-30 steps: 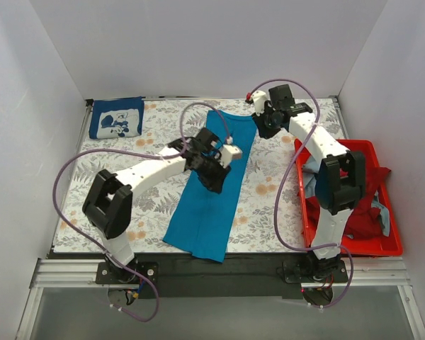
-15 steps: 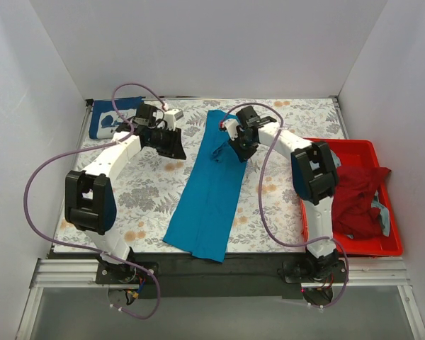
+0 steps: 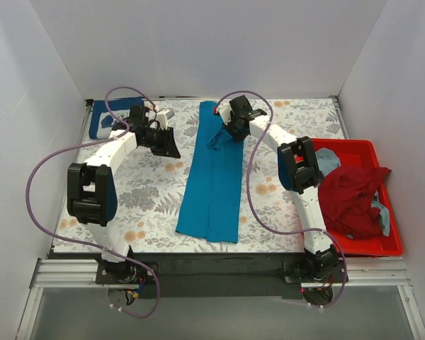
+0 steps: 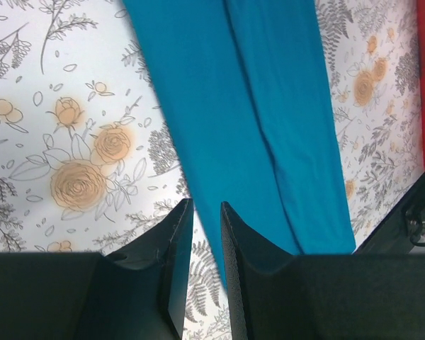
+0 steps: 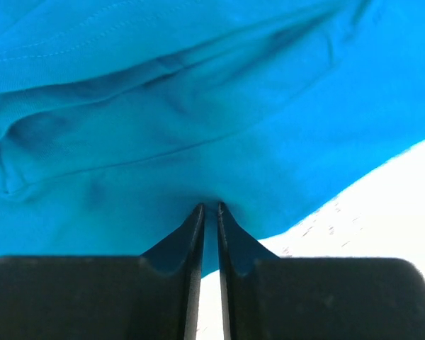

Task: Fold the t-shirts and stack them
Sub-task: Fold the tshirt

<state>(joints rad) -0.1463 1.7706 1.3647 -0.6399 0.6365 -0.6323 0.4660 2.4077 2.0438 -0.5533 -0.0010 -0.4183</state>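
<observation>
The teal-blue t-shirt (image 3: 211,185) lies as a long narrow strip down the middle of the floral mat. My right gripper (image 3: 222,136) is at its far end, shut on a bunched fold of the teal cloth (image 5: 198,142), with the fingertips (image 5: 209,207) pinching it. My left gripper (image 3: 168,147) hovers over bare mat to the left of the shirt. Its jaws (image 4: 206,204) stand a narrow gap apart with nothing between them. The teal strip (image 4: 269,120) shows ahead of it. The folded navy t-shirt with the white print (image 3: 103,122) lies in the far left corner, partly behind the left arm.
A red plastic bin (image 3: 382,244) stands at the right edge and holds a dark red shirt (image 3: 347,195) and pale blue-grey cloth (image 3: 327,159). White walls close in the mat on three sides. The black front rail (image 3: 212,265) runs along the near edge.
My left gripper left the teal shirt and swung to the far left. My right gripper came onto the shirt's far end, took hold and drew it slightly left; the strip now lies straighter.
</observation>
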